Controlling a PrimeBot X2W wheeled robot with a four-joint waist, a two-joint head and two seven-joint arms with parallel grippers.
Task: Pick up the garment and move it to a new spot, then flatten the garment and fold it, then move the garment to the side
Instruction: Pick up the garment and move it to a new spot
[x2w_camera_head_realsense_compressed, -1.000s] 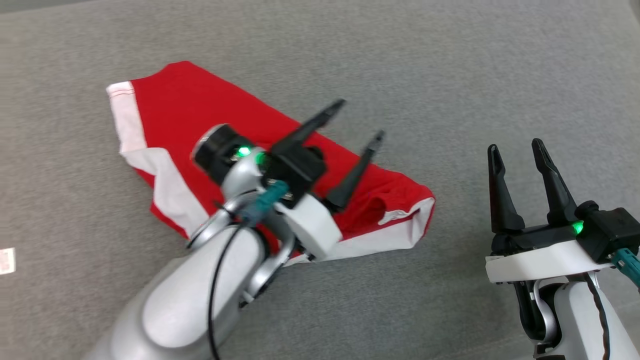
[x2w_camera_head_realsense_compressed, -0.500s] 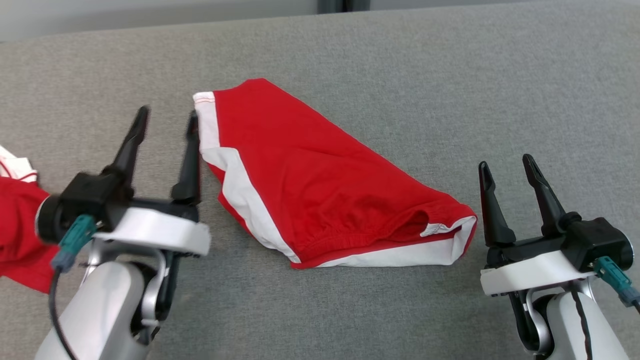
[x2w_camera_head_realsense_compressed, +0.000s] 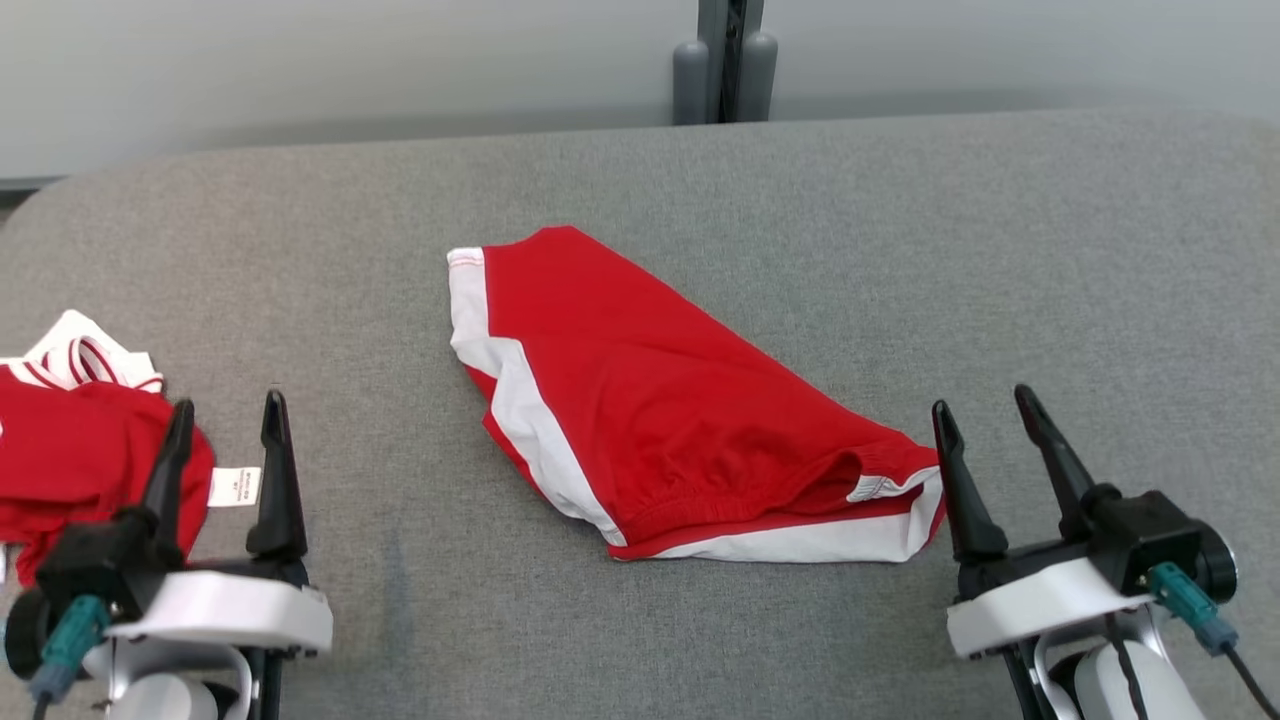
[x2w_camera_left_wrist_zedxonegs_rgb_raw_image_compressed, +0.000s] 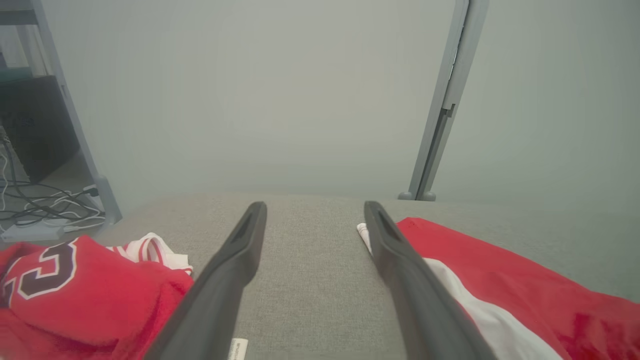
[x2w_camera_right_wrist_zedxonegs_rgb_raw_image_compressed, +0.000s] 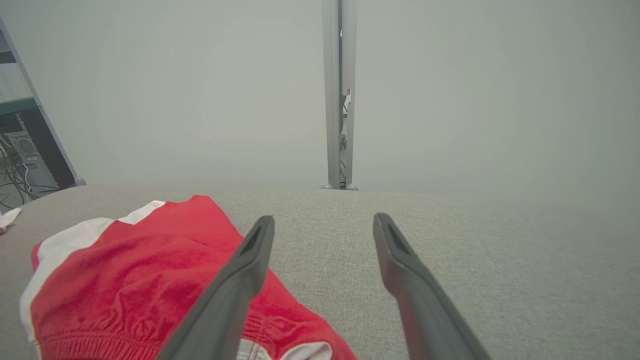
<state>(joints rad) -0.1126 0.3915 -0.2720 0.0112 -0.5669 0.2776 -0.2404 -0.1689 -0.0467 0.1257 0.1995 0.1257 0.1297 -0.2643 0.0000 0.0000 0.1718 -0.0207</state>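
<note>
Head view: red shorts (x2w_camera_head_realsense_compressed: 690, 420) with white trim lie rumpled at the centre of the frame on a grey padded table (x2w_camera_head_realsense_compressed: 1050, 250), with the narrow end at upper left and the waistband end at lower right. The left gripper (x2w_camera_head_realsense_compressed: 228, 402) sits at lower left, fingers spread and empty, well apart from the shorts. The right gripper (x2w_camera_head_realsense_compressed: 981, 398) sits at lower right, also spread and empty, its tips just beside the waistband corner. The fold does not look done, so the step in hand is probably flattening the shorts. To do that well, each gripper should pinch the cloth at its own end, then pull gently outward so the creases smooth out. A red jersey (x2w_camera_head_realsense_compressed: 70, 450) with a white tag (x2w_camera_head_realsense_compressed: 234, 486) is cut off by the left edge and partly covered by the left gripper. Left wrist view: spread fingers frame bare table. The shorts at lower right are partly hidden behind one finger, and cables (x2w_camera_left_wrist_zedxonegs_rgb_raw_image_compressed: 40, 210) at far left are hard to make out. Right wrist view: spread fingers again. The shorts fill the lower left and their waistband is partly hidden behind a finger. The number of layers cannot be told.
</note>
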